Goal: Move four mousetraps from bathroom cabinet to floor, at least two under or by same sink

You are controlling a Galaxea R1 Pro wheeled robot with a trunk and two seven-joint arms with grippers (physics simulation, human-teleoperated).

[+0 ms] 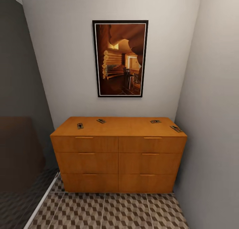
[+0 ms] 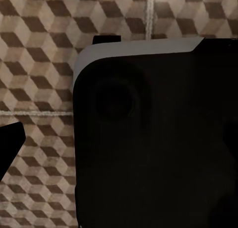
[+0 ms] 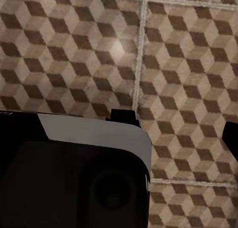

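Note:
The orange-brown cabinet (image 1: 118, 156) stands against the far wall, all its drawers shut. Several mousetraps lie on its flat top: one at the left (image 1: 80, 125), one behind it (image 1: 101, 121), one toward the right (image 1: 155, 121), and one at the right front corner (image 1: 176, 129). The cube-patterned bathroom floor (image 1: 109, 210) runs in front of it. My left gripper (image 2: 119, 148) and right gripper (image 3: 119, 138) hang over that floor, each with one dark fingertip (image 2: 11, 143) (image 3: 231, 137) at the picture's edge and nothing held. The bathroom sink is out of view.
A framed picture (image 1: 120, 58) hangs above the cabinet. A grey wall (image 1: 212, 122) closes the right side, and a dark panel (image 1: 20, 139) with a white floor strip (image 1: 41, 202) the left. My dark base (image 2: 158, 138) (image 3: 69, 178) sits below both wrists.

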